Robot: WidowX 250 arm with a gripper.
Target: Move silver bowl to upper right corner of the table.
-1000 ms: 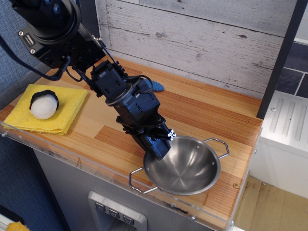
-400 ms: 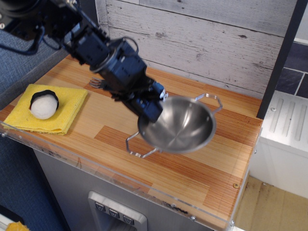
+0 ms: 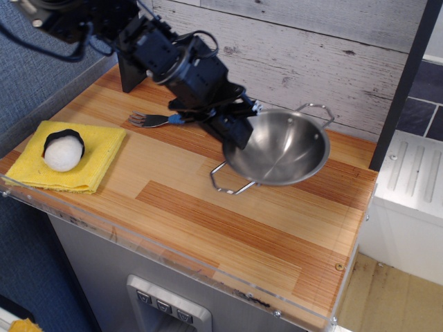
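The silver bowl (image 3: 280, 149) hangs tilted in the air over the back right part of the wooden table (image 3: 208, 207), its two wire handles sticking out at the upper right and lower left. My gripper (image 3: 240, 135) is shut on the bowl's left rim and holds it clear of the wood. The black arm reaches in from the upper left.
A yellow cloth (image 3: 73, 158) with a white and black ball (image 3: 63, 151) on it lies at the left front. A fork (image 3: 154, 120) with a blue handle lies behind the arm. A whitewashed plank wall (image 3: 297, 55) stands right behind the bowl. A clear rim (image 3: 173, 256) runs along the front edge.
The gripper has lifted the bowl off the front right of the table and carried it back and to the right, toward the wall. The fork has come into view.
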